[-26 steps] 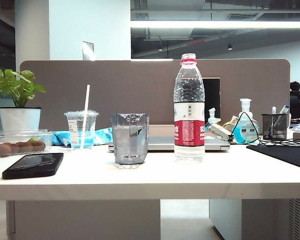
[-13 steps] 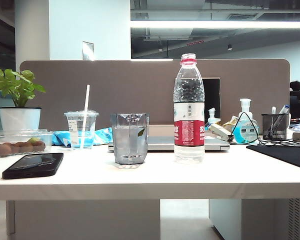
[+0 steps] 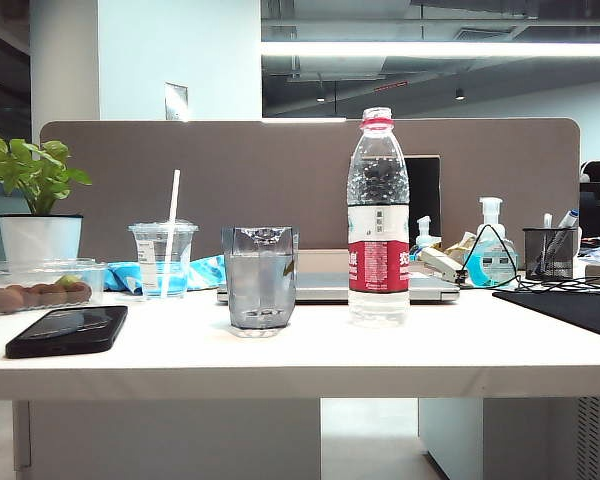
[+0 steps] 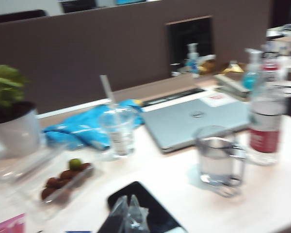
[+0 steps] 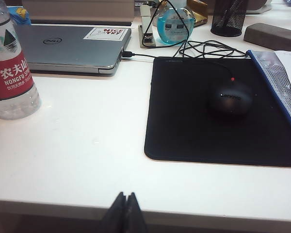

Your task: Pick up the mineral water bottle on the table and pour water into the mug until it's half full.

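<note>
An office desk: a wide white table (image 3: 300,350) in front of a brown partition, under ceiling strip lights.

The right gripper (image 5: 125,212) hangs just off the table's near edge, its two fingers pressed together with nothing between them. Ahead of it lies bare white tabletop; beyond that and to one side stands the water bottle (image 5: 9,68), well apart from the fingers, upright, with its red label facing the camera. On the other side a black mouse pad (image 5: 218,116) carries a dark mouse (image 5: 230,97), and a closed silver laptop (image 5: 70,46) lies behind the bottle.

The left gripper (image 4: 127,217) hovers low over a black phone (image 4: 145,208); the view is blurred, but its fingers are shut with nothing between them. The glass mug (image 4: 219,155) stands well ahead of it, with the bottle just beside the mug on the far side. A lidded cup with a straw (image 4: 116,128) and a tray of fruit (image 4: 63,177) sit nearer this gripper.

In the exterior view neither gripper shows; the mug and bottle stand upright near each other, not touching.
</note>
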Action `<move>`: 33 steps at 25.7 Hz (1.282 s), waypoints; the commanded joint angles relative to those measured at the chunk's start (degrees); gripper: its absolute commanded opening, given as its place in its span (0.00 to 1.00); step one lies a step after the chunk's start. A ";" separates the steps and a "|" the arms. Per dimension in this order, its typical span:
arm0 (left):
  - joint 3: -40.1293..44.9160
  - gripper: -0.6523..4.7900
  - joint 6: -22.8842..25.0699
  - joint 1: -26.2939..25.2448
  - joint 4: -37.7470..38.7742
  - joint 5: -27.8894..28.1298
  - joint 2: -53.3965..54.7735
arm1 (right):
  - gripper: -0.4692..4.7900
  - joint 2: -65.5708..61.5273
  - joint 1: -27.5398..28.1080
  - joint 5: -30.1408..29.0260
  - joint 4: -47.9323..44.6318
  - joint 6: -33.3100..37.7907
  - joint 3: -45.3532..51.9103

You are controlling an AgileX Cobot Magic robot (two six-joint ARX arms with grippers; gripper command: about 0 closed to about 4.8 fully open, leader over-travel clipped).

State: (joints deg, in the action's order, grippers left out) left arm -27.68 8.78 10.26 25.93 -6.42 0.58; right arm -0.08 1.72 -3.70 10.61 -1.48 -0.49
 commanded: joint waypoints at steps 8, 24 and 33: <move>17.66 0.11 -9.90 -10.71 -22.32 -1.31 -0.04 | 0.08 0.00 0.00 -0.09 -0.52 0.20 0.39; 27.17 0.11 -9.62 -13.07 -21.68 3.87 -0.15 | 0.08 0.00 0.02 -0.09 -0.52 0.20 0.39; 27.17 0.11 -9.64 -13.07 -16.76 3.85 -0.15 | 0.08 0.00 0.02 -0.09 -0.52 0.20 0.37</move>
State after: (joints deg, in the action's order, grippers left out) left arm -0.27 -1.04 -2.72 9.15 -2.76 0.40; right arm -0.05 1.72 -3.70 10.61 -1.48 -0.49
